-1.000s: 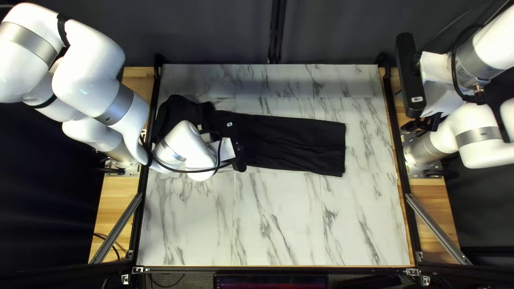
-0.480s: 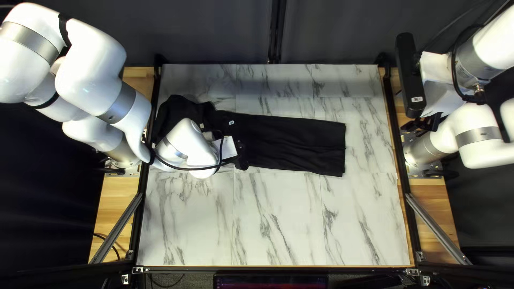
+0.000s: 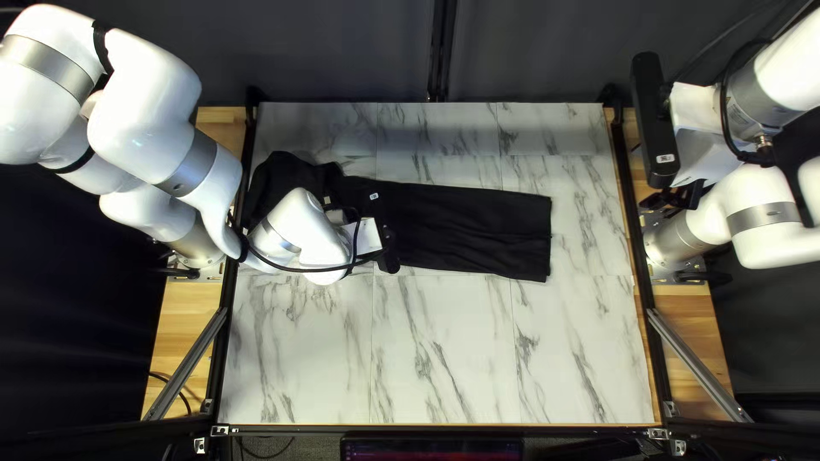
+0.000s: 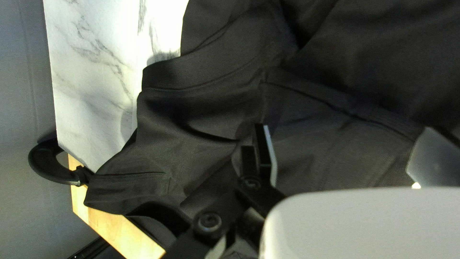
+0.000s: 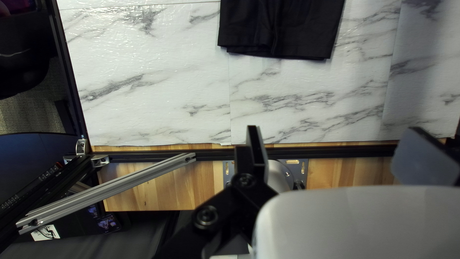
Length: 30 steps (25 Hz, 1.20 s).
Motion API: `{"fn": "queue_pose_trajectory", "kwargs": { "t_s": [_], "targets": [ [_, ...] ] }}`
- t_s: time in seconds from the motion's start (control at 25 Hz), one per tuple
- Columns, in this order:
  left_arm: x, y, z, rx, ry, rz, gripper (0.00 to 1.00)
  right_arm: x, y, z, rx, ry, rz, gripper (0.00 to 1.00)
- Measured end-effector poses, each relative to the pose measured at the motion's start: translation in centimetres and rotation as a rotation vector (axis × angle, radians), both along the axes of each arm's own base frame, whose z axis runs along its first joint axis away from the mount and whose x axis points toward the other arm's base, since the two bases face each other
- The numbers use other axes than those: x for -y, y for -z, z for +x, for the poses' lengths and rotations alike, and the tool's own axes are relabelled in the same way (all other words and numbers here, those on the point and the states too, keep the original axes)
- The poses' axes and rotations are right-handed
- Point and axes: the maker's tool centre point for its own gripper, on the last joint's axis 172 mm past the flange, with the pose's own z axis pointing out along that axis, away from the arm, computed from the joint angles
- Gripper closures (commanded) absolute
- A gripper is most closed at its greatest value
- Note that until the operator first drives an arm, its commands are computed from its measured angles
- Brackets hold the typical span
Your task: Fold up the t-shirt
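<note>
Black t-shirt (image 3: pixel 478 226), one: lies from the table's (image 3: pixel 444 358) left side past its middle, rumpled at its left end. Grippers, two, both parted and holding nothing: left (image 3: pixel 338 207) is over the shirt, right (image 3: pixel 675 198) near the table's right edge.

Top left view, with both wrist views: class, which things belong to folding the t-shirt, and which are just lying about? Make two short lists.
Belong to the job:
black t-shirt
marbled tabletop
left gripper
right gripper

Just around it:
dark curtain
screen at the near edge
</note>
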Motion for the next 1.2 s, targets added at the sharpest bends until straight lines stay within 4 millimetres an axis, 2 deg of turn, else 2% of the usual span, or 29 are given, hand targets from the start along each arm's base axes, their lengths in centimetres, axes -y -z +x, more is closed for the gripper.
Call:
{"fn": "queue_pose_trajectory", "kwargs": {
  "t_s": [0.24, 0.52, 0.84, 0.96, 1.2],
  "targets": [
    [0.1, -0.4, -0.2, 0.001, 0.008, 0.001, 0.01, 0.0, 0.0, 0.0, 0.000, 0.000, 0.000, 0.00],
    [0.5, -2.5, -1.4, 0.003, 0.029, 0.009, 0.00, 0.0, 0.0, 0.0, 0.000, 0.000, 0.000, 0.00],
    [-1.6, -9.4, -4.0, 0.023, 0.117, -0.064, 0.00, 0.0, 0.0, 0.0, 0.000, 0.000, 0.000, 0.00],
    [-2.5, -12.3, -5.6, 0.037, 0.159, -0.114, 0.00, 0.0, 0.0, 0.0, 0.000, 0.000, 0.000, 0.00],
    [-4.4, -16.2, -9.3, 0.023, 0.217, -0.213, 0.00, 0.0, 0.0, 0.0, 0.000, 0.000, 0.000, 0.00]
  ]
}}
